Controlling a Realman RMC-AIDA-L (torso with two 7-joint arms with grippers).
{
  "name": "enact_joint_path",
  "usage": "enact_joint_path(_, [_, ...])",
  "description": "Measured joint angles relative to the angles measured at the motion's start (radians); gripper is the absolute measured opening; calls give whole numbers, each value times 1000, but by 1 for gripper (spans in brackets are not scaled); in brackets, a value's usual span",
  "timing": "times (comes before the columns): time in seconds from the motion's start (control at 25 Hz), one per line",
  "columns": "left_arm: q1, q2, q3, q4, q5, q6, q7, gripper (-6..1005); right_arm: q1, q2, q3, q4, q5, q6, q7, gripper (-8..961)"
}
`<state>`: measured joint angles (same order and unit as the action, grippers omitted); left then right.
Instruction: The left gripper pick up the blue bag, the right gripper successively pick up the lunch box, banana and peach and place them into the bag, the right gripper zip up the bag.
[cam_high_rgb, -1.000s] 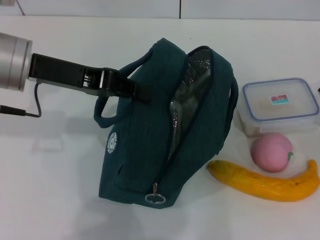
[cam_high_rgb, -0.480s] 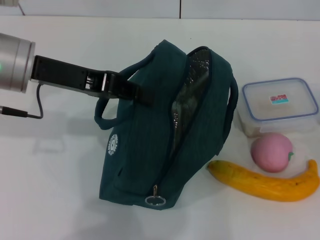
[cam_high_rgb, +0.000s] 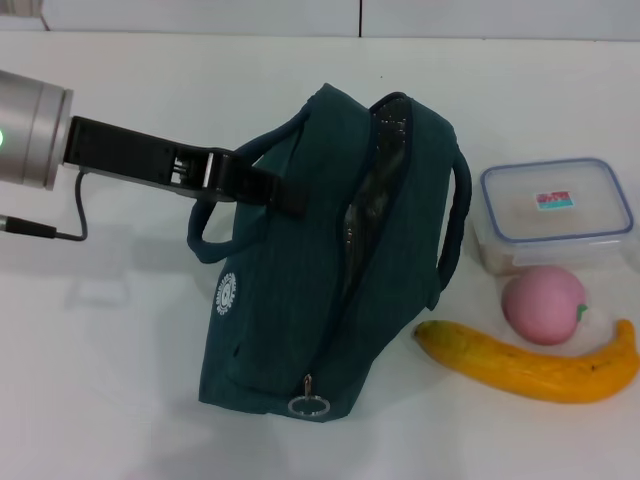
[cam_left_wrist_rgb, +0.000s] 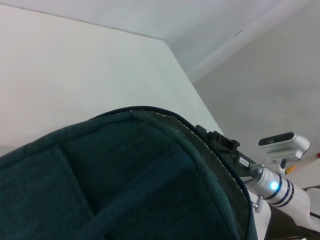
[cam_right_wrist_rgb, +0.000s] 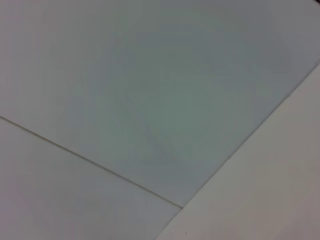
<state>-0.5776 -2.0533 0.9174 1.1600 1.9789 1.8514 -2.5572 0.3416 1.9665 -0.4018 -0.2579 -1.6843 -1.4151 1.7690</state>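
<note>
Nearest in the head view lies the banana (cam_high_rgb: 535, 364), its long axis running across the table (cam_high_rgb: 100, 380), with the peach (cam_high_rgb: 543, 305) just behind it and the lunch box (cam_high_rgb: 555, 212) behind that, all on the robot's right of the blue bag (cam_high_rgb: 310, 300). The bag stands with its zip ring toward the camera and its foil-lined mouth open along the side facing the food. The left gripper (cam_high_rgb: 268, 188) reaches in from the left and appears closed on the near handle, though the fingertips are partly hidden. The right gripper is out of sight, yet the food lies on its side. Compared with a second ago, the bag stands more upright and its mouth has narrowed.
</note>
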Motion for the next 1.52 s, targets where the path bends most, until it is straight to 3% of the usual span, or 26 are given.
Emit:
enact_joint_path(0.24, [-1,1,0,-1,0,-1,13,65,-8,12,51,18,1,13,6,466])
enact_joint_path(0.44, [-2,1,0,-1,0,-1,14,66,-19,18,80,19,15,35,3,695])
enact_joint_path(0.68, [-5,1,0,-1,2,-2,20,66,-5,37,93,80,58,76,2,883])
enact_joint_path(1.04, [-12,1,16,-1,2,-3,35,66,52,48,90,182,80,94,2,843])
enact_joint_path(1.52, [-8,0,21,-4,2,-3,45,67,72,52,92,192,80,102,1,779])
